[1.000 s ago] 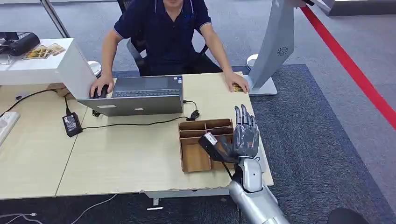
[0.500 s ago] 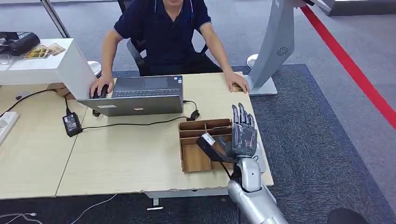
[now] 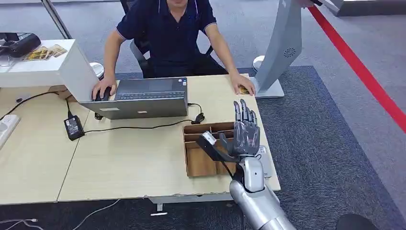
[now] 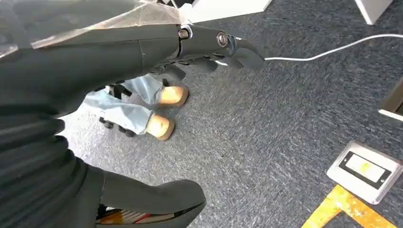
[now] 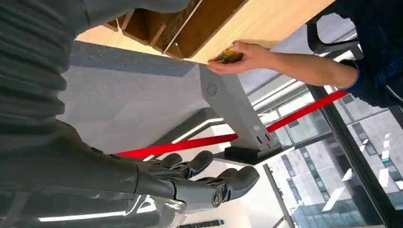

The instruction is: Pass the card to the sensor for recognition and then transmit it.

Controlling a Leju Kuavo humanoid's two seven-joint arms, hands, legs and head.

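Laptop (image 3: pixel 139 98): on the desk, a person's hand (image 3: pixel 102 88) beside it.
Box (image 3: pixel 198 163): brown, with dividers, near the desk edge.
Right hand (image 3: pixel 245 132): fingers spread, holding nothing, above the box.
Card (image 3: pixel 244 90): under the person's other hand, by the sensor stand (image 3: pixel 280 52).
Left hand (image 4: pixel 209 50): fingers loosely extended, holding nothing, over carpet.

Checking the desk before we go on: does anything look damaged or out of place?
The desk's near edge looks chipped and ragged below the cardboard organizer. Nothing else stands out.

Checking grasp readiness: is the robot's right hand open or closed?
Open: the right hand hovers over the cardboard organizer, fingers straight and apart, holding nothing.
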